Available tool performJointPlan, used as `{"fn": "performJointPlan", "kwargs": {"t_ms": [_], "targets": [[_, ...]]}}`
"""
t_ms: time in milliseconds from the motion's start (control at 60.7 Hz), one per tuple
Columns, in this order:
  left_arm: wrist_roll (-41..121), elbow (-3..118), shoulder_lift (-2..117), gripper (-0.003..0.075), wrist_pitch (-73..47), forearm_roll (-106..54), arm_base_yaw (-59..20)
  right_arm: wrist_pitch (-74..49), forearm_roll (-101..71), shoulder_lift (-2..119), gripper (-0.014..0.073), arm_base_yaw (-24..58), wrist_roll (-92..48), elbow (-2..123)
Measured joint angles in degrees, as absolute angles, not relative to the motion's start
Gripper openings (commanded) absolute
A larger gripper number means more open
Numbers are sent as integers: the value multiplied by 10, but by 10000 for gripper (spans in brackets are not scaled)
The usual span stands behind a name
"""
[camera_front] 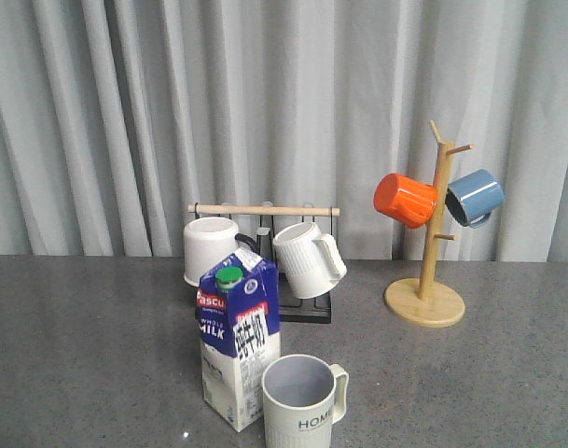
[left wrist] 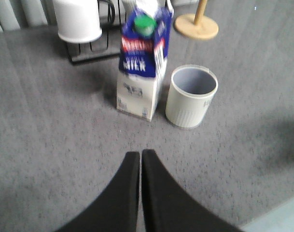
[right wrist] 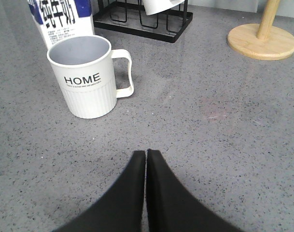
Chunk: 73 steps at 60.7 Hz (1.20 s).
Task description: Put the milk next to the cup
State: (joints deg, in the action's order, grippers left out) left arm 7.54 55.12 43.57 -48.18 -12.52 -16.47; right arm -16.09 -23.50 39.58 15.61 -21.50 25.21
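The milk (camera_front: 238, 341), a blue and white carton with a green cap, stands upright on the grey table, close to the left side of the cup (camera_front: 300, 403). The cup is a pale mug marked "HOME", its handle pointing right. In the left wrist view the milk (left wrist: 141, 72) and the cup (left wrist: 190, 96) stand side by side well ahead of my left gripper (left wrist: 140, 153), which is shut and holds nothing. My right gripper (right wrist: 146, 153) is shut too, with nothing in it, a short way in front of the cup (right wrist: 87, 77); the milk (right wrist: 60, 19) stands behind the mug. Neither gripper shows in the front view.
Behind the carton a black rack with a wooden bar (camera_front: 263, 211) carries a smooth white mug (camera_front: 212, 250) and a ribbed white mug (camera_front: 307, 259). At the right a wooden mug tree (camera_front: 425, 301) bears an orange mug (camera_front: 405, 200) and a blue mug (camera_front: 474, 197). Grey curtains close the back.
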Motion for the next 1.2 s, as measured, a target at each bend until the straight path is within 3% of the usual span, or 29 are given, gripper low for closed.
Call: {"fn": "performJointPlan", "kwargs": {"t_ms": [379,610,939,1087,1203], "targets": [[76,522,417,-8,-511,-93,-165,-161,-235,396,-5,156,-215,252],[76,416,410,-8,-280,-39,-164,-161,-235,396,-5,156,-215,252],[-11,76,265,-7,121,-40,-82,-161,-235,396,-5,156,-215,252],[-36,-11,166,-7,161,-41,-58,-161,-235,396,-5,156,-215,252],[-26,-14,82,-7,98,-41,-45,-161,-235,396,-5,156,-215,252]]}}
